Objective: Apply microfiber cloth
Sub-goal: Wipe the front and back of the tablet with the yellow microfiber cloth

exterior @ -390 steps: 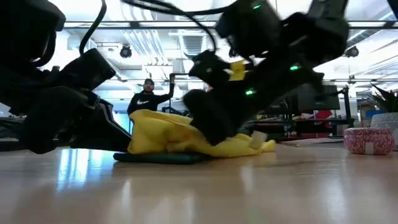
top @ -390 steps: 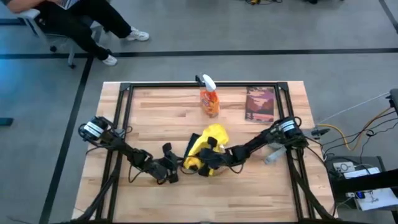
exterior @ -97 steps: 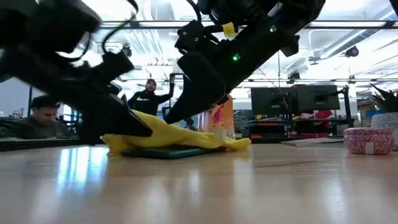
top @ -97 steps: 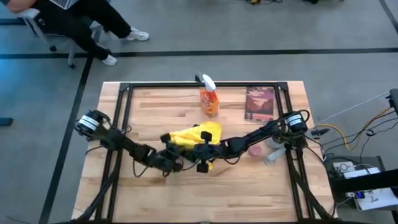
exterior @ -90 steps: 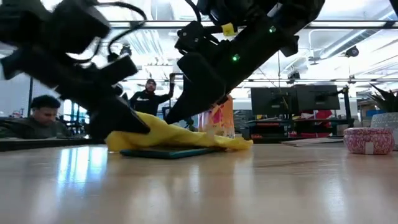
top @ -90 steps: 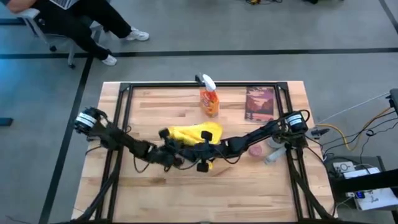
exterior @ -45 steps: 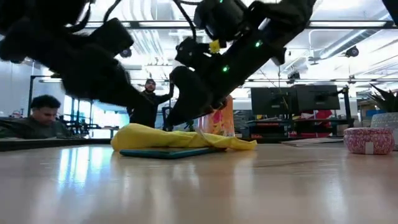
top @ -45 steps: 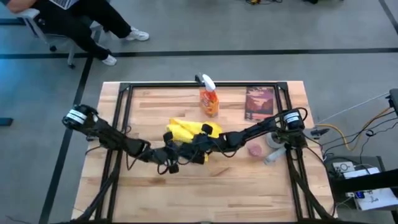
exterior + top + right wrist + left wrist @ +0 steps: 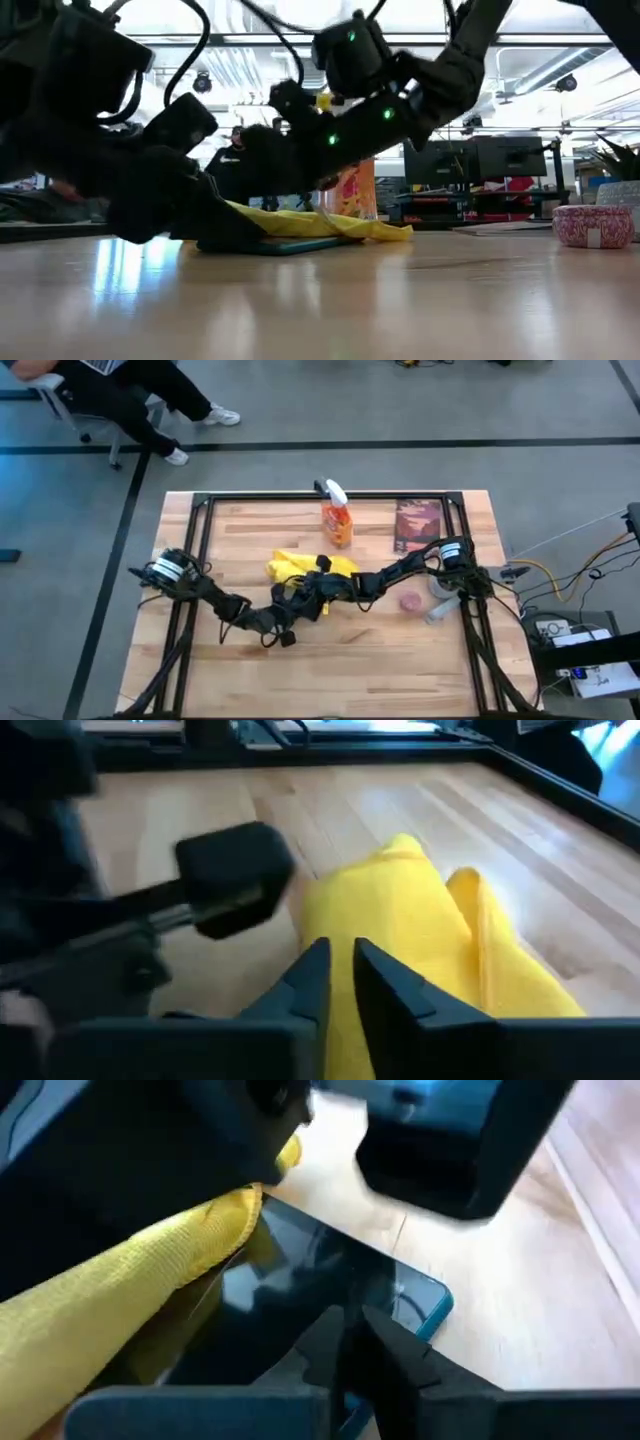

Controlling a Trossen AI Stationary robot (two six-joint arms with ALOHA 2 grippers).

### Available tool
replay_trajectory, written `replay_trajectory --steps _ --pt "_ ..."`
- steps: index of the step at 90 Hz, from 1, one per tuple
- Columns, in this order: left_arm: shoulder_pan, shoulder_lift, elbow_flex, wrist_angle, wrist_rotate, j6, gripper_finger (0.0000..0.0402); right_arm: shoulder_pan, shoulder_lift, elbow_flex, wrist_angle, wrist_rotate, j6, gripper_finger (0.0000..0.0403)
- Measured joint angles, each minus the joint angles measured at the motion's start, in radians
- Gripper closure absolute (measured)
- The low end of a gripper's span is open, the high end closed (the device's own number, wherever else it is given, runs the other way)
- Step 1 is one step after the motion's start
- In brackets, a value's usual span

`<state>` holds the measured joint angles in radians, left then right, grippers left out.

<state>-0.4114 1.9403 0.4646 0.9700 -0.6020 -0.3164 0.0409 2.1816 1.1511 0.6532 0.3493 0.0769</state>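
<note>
Yellow cloth (image 9: 305,568) lying over black tablet (image 9: 300,1280) mid-counter (image 9: 400,650), right pincer (image 9: 338,982) closed, pressing on the cloth, left pincer (image 9: 350,1342) closed, tips over the tablet's edge beside the cloth

The microfiber cloth (image 9: 420,920) looks soft and matt; the tablet (image 9: 300,1280) is glossy glass; the table (image 9: 400,660) is smooth wood.

Yellow cloth (image 9: 300,223) draped over tablet (image 9: 275,244); arms above; candle (image 9: 594,226) far off.
</note>
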Motion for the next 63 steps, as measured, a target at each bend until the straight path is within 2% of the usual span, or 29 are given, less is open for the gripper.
replay_trajectory --steps 16,37,47,63 --pt "-0.001 0.007 -0.001 -0.001 -0.001 -0.010 0.0381 -0.021 0.039 -0.005 -0.018 -0.009 0.073 0.0396" --pt "-0.001 0.006 -0.006 -0.008 0.010 -0.023 0.0381 0.061 0.019 -0.035 -0.012 -0.103 0.134 0.0401" --pt "-0.001 0.006 -0.006 -0.008 0.010 -0.033 0.0381 0.102 0.017 -0.059 0.004 -0.018 0.136 0.0402" --pt "0.000 0.007 -0.007 -0.009 0.002 -0.036 0.0381 0.102 0.019 -0.132 0.049 0.121 0.214 0.0403"
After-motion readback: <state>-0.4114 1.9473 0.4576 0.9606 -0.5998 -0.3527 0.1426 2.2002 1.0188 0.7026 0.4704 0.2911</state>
